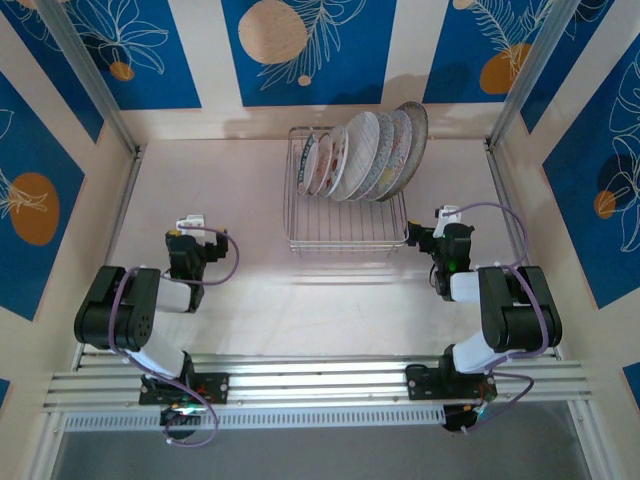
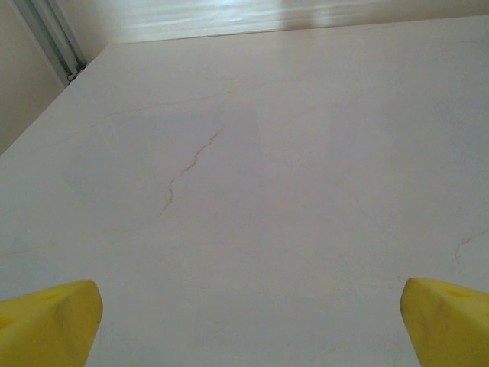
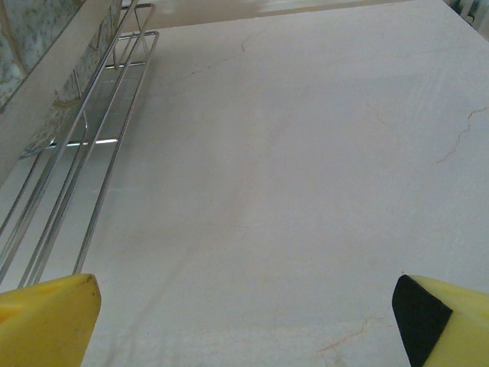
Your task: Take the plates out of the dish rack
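The silver wire dish rack stands at the back middle of the pale table. Several round plates stand on edge in its far half, leaning right; the near half of the rack holds nothing. My left gripper rests low, well left of the rack, open, its yellow fingers wide apart over bare table. My right gripper sits just right of the rack, open, with nothing between its fingers. In the right wrist view the rack's wire side runs along the left, with a patterned plate behind it.
Aluminium posts and blue patterned walls enclose the table on three sides. A metal rail carrying both arm bases runs along the near edge. Bare table lies in front of the rack and to either side.
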Available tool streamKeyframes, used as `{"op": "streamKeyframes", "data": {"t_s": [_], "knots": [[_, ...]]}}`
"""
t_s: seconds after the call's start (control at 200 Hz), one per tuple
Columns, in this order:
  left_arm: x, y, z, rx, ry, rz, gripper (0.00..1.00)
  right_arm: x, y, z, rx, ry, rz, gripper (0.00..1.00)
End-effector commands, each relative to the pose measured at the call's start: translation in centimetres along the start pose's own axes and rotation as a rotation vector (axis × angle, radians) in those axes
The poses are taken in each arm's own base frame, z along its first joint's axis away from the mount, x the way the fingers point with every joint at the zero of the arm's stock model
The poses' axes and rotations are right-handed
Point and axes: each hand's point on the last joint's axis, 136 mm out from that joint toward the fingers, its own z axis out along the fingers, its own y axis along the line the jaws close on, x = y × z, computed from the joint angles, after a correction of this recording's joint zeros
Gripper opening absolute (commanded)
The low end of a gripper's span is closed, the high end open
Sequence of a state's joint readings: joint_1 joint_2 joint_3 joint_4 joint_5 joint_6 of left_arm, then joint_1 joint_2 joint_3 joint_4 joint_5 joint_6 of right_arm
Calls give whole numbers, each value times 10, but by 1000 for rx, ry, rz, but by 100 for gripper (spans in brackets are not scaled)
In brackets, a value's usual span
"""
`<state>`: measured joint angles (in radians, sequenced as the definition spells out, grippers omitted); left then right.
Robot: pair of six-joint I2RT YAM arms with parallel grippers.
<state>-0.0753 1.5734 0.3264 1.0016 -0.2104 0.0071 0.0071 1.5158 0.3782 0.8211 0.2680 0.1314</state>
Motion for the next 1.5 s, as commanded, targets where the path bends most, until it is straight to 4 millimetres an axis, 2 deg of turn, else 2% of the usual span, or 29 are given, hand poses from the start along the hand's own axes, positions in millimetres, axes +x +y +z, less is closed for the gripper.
{"op": "streamKeyframes", "data": {"t_s": [0.0,0.135,0.22,0.3,0.34,0.415,0.5,0.705,0.785,0.85,0.875,0.885,0.91,0.925,0.95,0.955,0.965,0.98,1.025,1.055,1.14,1.28,1.4,1.446,1.491], "knots": [[-10,-1,2,-5,-20,-1,100,-11,16,2,-65,-28,-12,99],[-11,-1,-2,-3,-40,-5,100,-12,15,-1,-58,-49,-15,99],[-13,9,-13,-51,-93,-23,100,-15,11,-14,-6,-99,-17,99],[-19,2,-25,-21,-159,-5,100,-25,19,-26,-3,-178,-59,99],[-22,-3,-33,-16,-189,19,100,-27,14,-33,46,-164,-56,99],[-33,6,-48,-112,-237,23,100,-43,0,-46,145,-158,-19,99],[-50,16,-63,-200,-253,22,100,-73,-10,-68,212,-242,4,99],[-121,11,-81,-221,-348,-56,100,-128,-51,-138,450,-349,36,99],[-156,5,-93,-221,-402,-73,100,-159,-60,-171,496,-385,41,99],[-194,-3,-106,-207,-440,-73,100,-202,-60,-202,498,-410,64,99],[-206,-6,-111,-202,-433,-68,100,-217,-61,-215,498,-418,127,99],[-218,-6,-115,-202,-445,-80,100,-225,-61,-222,494,-420,160,99],[-228,-7,-118,-203,-414,-104,100,-231,-60,-229,471,-392,229,99],[-233,-6,-119,-203,-386,-119,100,-247,-55,-239,428,-398,267,99],[-243,-10,-123,-159,-318,-170,100,-247,-43,-243,343,-314,289,99],[-240,-12,-122,-143,-292,-176,100,-248,-40,-244,325,-298,295,99],[-241,-15,-123,-115,-257,-181,100,-256,-36,-252,298,-294,316,99],[-246,-19,-128,-70,-207,-206,100,-257,-31,-255,259,-263,350,99],[-254,-25,-141,6,-115,-342,100,-264,-32,-269,250,-264,510,99],[-261,-31,-140,62,-119,-438,100,-266,-28,-271,215,-267,564,99],[-275,-47,-142,247,-102,-652,100,-286,1,-275,26,-253,539,99],[-279,-78,-148,364,89,-658,100,-281,-1,-256,127,-5,559,99],[-273,-99,-168,410,177,-553,100,-280,15,-214,85,160,506,100],[-268,-107,-173,442,212,-535,100,-278,20,-196,66,215,492,91],[-263,-115,-180,477,241,-517,100,-279,25,-177,47,244,460,89]]}}
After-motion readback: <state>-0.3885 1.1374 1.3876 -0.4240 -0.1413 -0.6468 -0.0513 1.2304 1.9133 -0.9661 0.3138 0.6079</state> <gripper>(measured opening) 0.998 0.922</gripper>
